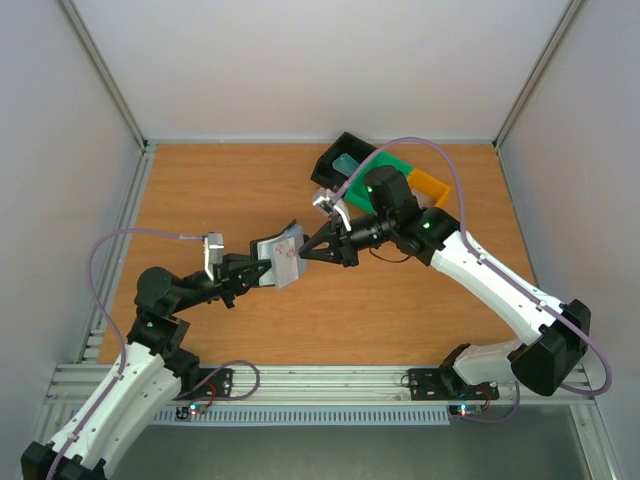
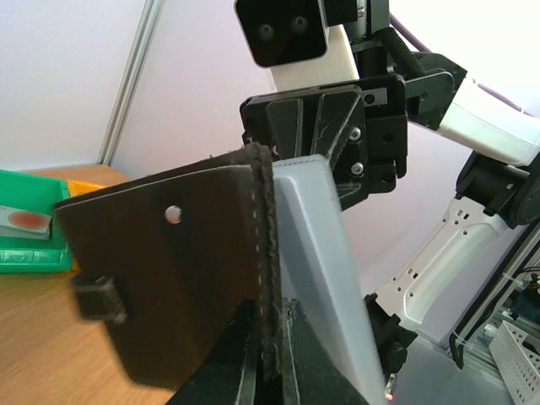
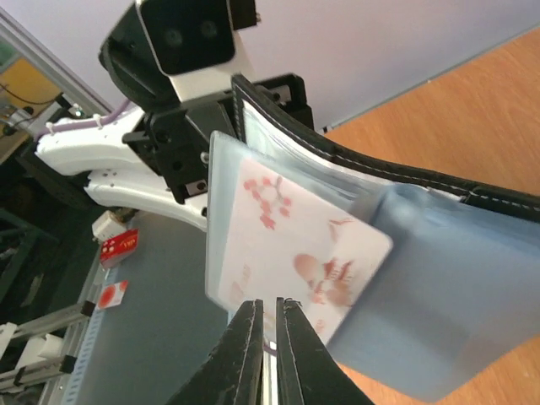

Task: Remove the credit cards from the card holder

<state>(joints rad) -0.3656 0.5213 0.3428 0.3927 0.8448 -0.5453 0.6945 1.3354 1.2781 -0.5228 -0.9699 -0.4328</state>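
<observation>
Left gripper (image 2: 272,359) clamps the card holder (image 2: 169,270) at its lower edge, holding it open off the surface (image 1: 200,190); right gripper (image 3: 268,337) is just opening, empty, by the free edge of the whitish credit card (image 3: 287,245) half out of its pocket (image 3: 439,295), and the card looks light, stiff, slick: hold edge squarely

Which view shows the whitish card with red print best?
Right wrist: the whitish card faces the lens, its red print clear against the card holder's blue-grey pockets. Top external shows only a small pale patch of it. Left wrist shows none; the holder's black cover blocks it.
</observation>
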